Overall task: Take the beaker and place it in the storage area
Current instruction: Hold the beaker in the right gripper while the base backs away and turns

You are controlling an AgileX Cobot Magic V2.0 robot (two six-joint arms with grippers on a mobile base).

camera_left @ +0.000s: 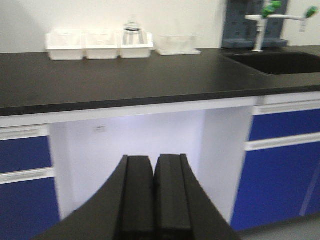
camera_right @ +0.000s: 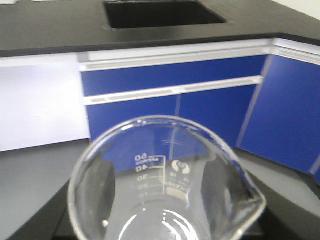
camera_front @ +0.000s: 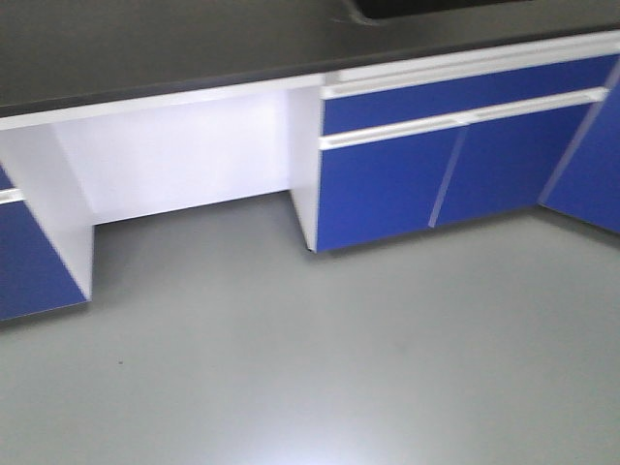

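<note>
glass beaker [camera_right: 165, 150] sits mouth toward the camera, gripped from both sides by the right tool [camera_right: 159, 200], probably so it rides level, while the left tool [camera_left: 153, 195] is closed on nothing, white trays [camera_left: 99, 45] far ahead of it on the table [camera_left: 150, 80].

A black counter [camera_left: 150, 80] ran along a plain white wall [camera_left: 30, 20], a sink [camera_left: 280, 62] sunk near its right edge. Blue cabinets [camera_front: 436, 184] flanked a white knee recess [camera_front: 174, 155] above smooth grey floor [camera_front: 339, 368].
</note>
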